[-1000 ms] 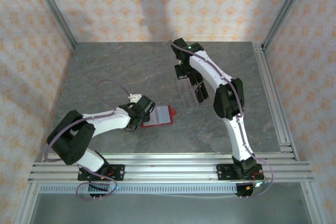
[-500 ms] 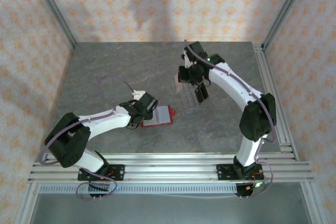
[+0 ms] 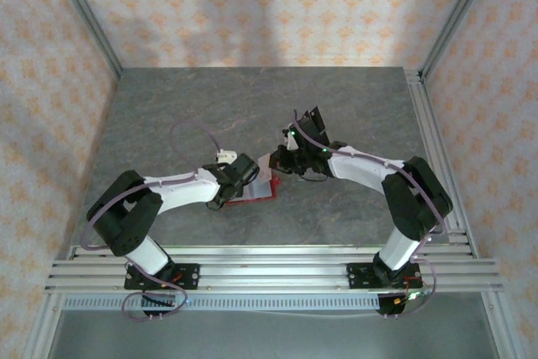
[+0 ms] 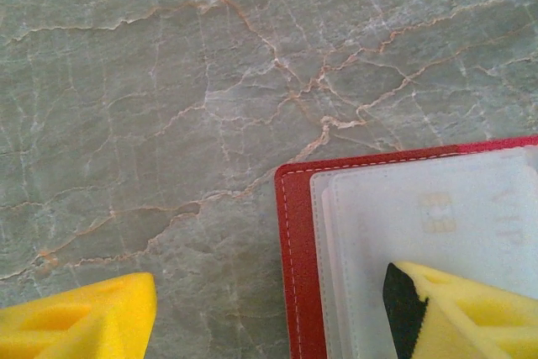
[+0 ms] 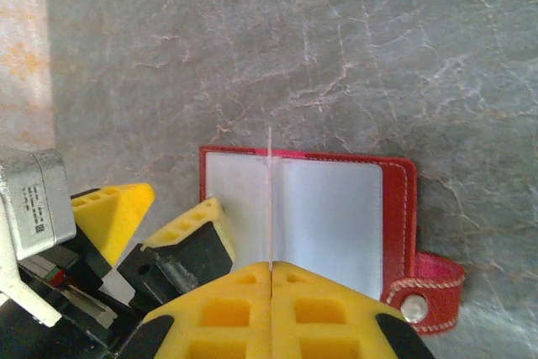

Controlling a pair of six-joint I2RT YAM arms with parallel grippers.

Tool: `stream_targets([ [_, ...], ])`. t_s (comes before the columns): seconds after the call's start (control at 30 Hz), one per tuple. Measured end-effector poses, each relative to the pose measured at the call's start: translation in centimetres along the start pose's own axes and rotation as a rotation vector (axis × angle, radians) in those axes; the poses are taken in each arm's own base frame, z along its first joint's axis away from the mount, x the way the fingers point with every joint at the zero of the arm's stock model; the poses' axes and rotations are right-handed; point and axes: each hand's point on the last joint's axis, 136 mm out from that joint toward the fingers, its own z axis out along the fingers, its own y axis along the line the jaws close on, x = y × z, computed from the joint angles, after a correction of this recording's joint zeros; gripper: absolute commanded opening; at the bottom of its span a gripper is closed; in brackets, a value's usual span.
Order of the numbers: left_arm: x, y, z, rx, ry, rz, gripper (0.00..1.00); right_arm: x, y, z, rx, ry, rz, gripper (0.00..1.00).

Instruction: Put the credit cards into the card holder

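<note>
Pinching a credit card (image 5: pixel 270 195) between its yellow pads, the right tool (image 5: pixel 271 266) is closed tight with only that thin card between the pads. We see the card purely edge-on, as a pale line, so its face is unreadable and its gripped end is buried in the foam. It stands over the open card holder (image 5: pixel 393 208), roughly along the middle between the two pale pockets. We cannot tell whether its free edge touches a pocket or is just clear of it.

The holder's snap tab sticks out at one corner. The left tool (image 4: pixel 271 292) is spread about halfway and grips nothing. One pad overlaps the clear pocket near the holder's red corner. The other is over the bare worktop (image 4: pixel 168 81) just beside that edge. In the left wrist view the holder is cut off by the frame, and the faint print under the pocket is too pale to read.

From above, both tools meet mid-worktop and cover most of the holder, leaving a red strip. The stone surface lies bare on most sides, out to the aluminium rails (image 3: pixel 269 262) at the near edge.
</note>
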Motion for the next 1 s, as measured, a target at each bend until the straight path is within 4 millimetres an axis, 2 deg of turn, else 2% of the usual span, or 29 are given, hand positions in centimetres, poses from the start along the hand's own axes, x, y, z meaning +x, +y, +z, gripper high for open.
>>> stream_targets([
  [0.4, 0.7, 0.9, -0.3, -0.02, 0.001, -0.024, 0.73, 0.4, 1.5, 1.6, -0.194, -0.035, -0.004, 0.0],
  [0.57, 0.7, 1.3, -0.9, -0.016, -0.003, -0.03, 0.73, 1.4, 1.0, 2.7, -0.217, -0.005, 0.005, 0.0],
  [0.73, 0.2, 1.3, -1.6, 0.002, -0.023, -0.044, 0.73, 1.9, 0.8, 3.0, -0.233, 0.012, 0.002, 0.0],
  [1.0, 2.4, 2.3, -0.7, -0.03, 0.014, -0.034, 0.73, 2.2, 0.5, 3.2, -0.235, 0.019, -0.04, 0.0],
])
